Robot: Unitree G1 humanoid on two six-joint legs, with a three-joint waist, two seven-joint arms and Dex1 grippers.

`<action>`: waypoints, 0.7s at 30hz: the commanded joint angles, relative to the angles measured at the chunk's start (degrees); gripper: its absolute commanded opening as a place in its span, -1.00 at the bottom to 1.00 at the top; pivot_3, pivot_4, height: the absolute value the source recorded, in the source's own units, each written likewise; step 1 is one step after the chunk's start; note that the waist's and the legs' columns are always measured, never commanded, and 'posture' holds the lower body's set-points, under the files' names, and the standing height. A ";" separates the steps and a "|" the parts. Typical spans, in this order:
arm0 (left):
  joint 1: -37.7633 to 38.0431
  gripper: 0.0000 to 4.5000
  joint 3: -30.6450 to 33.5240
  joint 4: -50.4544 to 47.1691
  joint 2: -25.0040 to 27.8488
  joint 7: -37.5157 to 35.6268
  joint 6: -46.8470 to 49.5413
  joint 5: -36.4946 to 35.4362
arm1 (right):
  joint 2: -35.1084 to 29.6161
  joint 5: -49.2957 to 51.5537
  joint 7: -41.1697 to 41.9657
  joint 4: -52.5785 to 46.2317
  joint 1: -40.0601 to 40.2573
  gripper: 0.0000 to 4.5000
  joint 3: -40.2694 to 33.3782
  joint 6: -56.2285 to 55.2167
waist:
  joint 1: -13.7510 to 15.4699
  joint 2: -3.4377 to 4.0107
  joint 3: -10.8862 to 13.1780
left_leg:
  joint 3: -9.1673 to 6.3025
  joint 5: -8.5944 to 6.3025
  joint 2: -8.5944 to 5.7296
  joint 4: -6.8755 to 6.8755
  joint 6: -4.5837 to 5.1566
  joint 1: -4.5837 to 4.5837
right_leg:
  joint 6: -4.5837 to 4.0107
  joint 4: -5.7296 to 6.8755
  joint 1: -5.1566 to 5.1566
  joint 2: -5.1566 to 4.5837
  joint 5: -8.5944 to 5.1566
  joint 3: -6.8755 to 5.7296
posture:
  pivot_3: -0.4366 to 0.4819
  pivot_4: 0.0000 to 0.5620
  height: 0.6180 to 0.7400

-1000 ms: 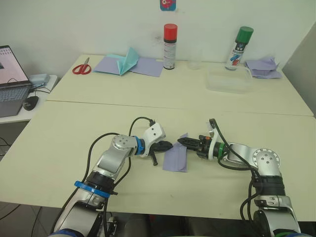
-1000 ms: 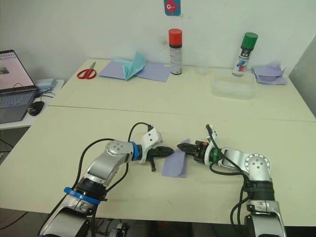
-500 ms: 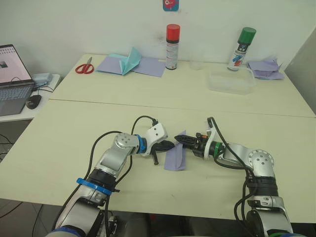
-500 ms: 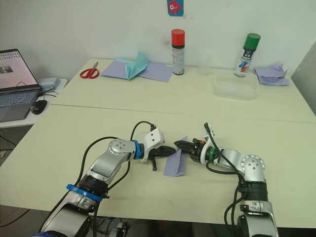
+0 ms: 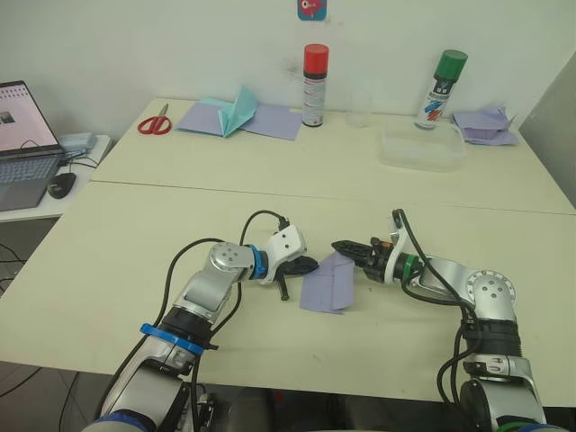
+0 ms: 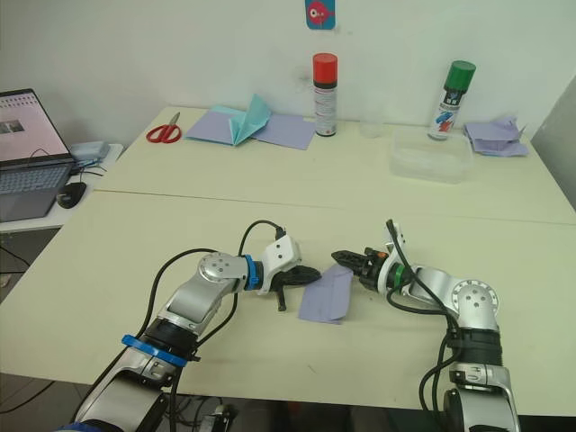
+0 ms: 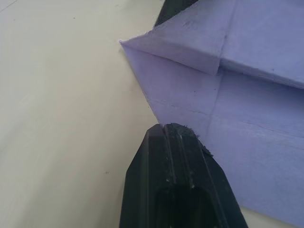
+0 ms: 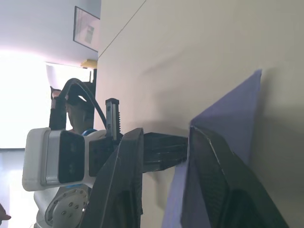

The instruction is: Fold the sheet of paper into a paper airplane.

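- Since the earlier frames, the right gripper [image 5: 346,247] has pulled back toward the right and slightly far; the thin lavender-purple sheet of paper [image 5: 328,282], creased lengthwise, now lies flatter, its raised flap lowered.
- Right gripper: black fingers parted in its wrist view, with the paper's edge between them; whether they pinch it I cannot tell.
- Left gripper [image 7: 176,129]: fingers pressed together, tip resting on the sheet's left edge, apparently pinning it rather than gripping.
- Sheet lies on the near pale-cream table [image 5: 135,234], between the two grippers, partly folded with one pointed corner showing in the left wrist view.
- Judgement: a fold has probably just been laid down; no dart shape yet, so the task looks mid-way at best.
- Far table: red-handled scissors [image 5: 151,122], teal tent-shaped paper on flat lavender sheets [image 5: 237,112], red-capped spray can [image 5: 312,72], green-capped spray can [image 5: 439,77], clear plastic tray [image 5: 417,147], crumpled lavender scraps [image 5: 482,124].
- Open laptop [image 5: 20,144] and mouse sit on a side desk at far left; white wall behind.
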 commanded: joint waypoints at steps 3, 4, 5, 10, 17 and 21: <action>1.79 -1.00 -2.59 2.65 0.74 -0.03 1.27 2.80 | -2.77 -2.88 4.14 0.46 -1.60 -0.35 -2.20 -1.13 | 0.01 0.00 0.00 | 0.00 0.00 0.00 0.00 0.00 0.00 | 0.00 0.00 0.00 0.00 0.00 0.00 | -0.05 -0.47 1.00; 1.77 -1.00 -2.60 2.68 0.74 -0.05 1.24 2.82 | -3.72 -4.80 5.42 0.47 -1.36 -0.45 -1.77 -1.44 | 0.01 0.00 0.00 | 0.00 0.00 0.00 0.00 0.00 0.00 | 0.00 0.00 0.00 0.00 0.00 0.00 | -0.05 -0.47 1.00; 1.80 -1.00 -2.60 2.63 0.78 -0.08 1.23 2.82 | -4.56 -6.60 6.84 0.32 -1.05 -0.54 -1.21 -1.64 | 0.02 0.00 0.00 | 0.00 0.00 0.00 0.00 0.00 0.00 | 0.00 0.00 0.00 0.00 0.00 0.00 | -0.05 -0.47 1.00; 1.69 -1.00 -2.72 2.52 0.95 -0.26 1.28 2.89 | -7.81 -15.58 14.20 -1.23 1.31 -0.99 1.80 -3.15 | 0.03 0.00 0.00 | 0.00 0.00 -0.01 -0.01 0.00 0.00 | 0.00 -0.02 0.00 0.00 0.00 0.00 | -0.05 -0.47 1.00; 1.54 -1.00 -2.98 2.36 1.06 -0.34 1.55 2.82 | -13.47 -29.91 27.75 -7.07 5.14 -0.99 11.99 -8.21 | 0.10 0.00 -0.02 | -0.01 0.00 -0.02 0.00 0.00 0.03 | 0.01 -0.03 0.03 0.02 0.00 -0.01 | -0.05 -0.47 1.00; 1.36 -1.00 -3.11 2.26 0.90 -0.36 1.83 2.72 | -13.72 -32.09 31.87 -10.31 6.47 -0.99 14.45 -7.55 | 0.10 -0.03 -0.04 | -0.02 -0.01 -0.03 0.00 0.01 0.03 | 0.01 -0.05 0.04 0.02 -0.01 -0.02 | -0.05 -0.47 1.00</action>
